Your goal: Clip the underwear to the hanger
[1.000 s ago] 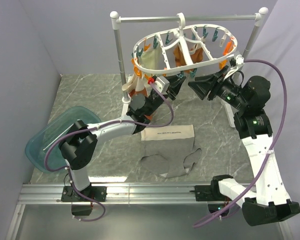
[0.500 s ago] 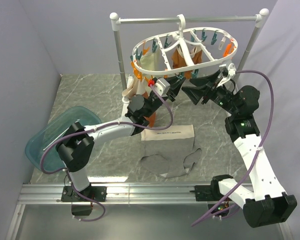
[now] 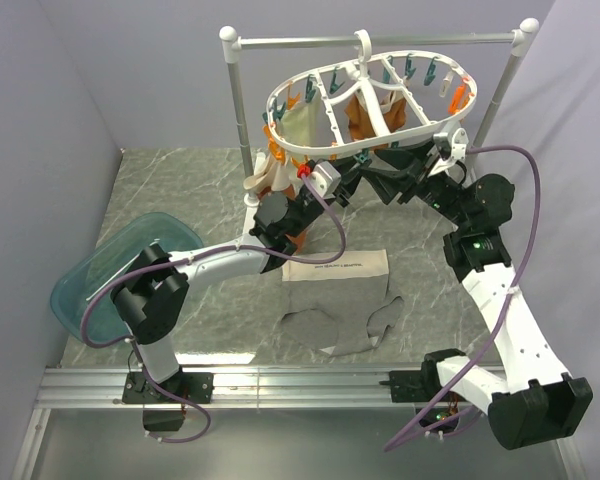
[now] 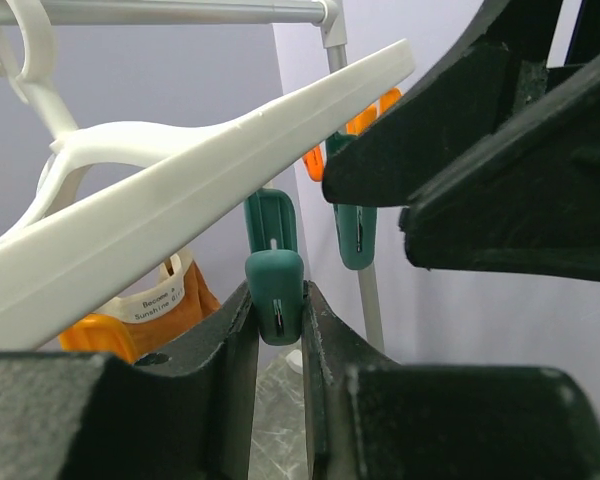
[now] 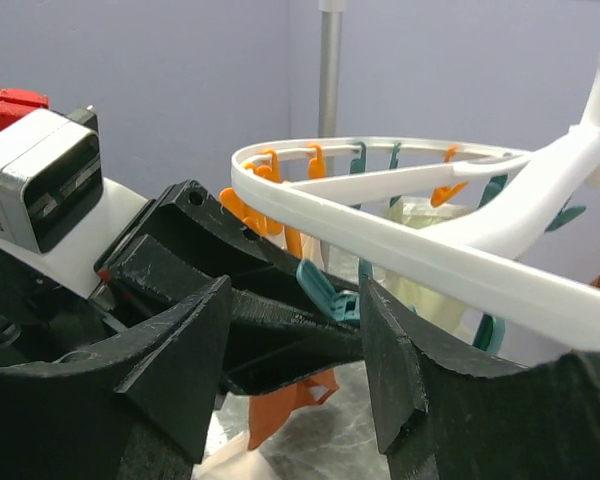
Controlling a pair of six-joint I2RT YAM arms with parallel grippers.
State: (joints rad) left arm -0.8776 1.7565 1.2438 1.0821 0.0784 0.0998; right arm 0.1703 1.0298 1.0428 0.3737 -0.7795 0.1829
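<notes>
On the grey marble table [image 3: 180, 200], near the arm bases, the cream-beige and grey cloth underwear [image 3: 338, 300] lies flat and untouched, same spot as a second ago. Higher up, left gripper [image 4: 277, 325] pinches a teal plastic peg [image 4: 274, 285] under the white plastic oval hanger [image 5: 400, 250]. Right gripper [image 5: 295, 305], jaws spread, has slid in beside it. Peg looks readied; garment not yet lifted.

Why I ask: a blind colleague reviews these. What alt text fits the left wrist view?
The left claw pinches a teal peg between its black fingers, under the rim of the white hanger. The right claw fills the right side, close by. Behind are an orange garment with a label and a silver rail.
</notes>
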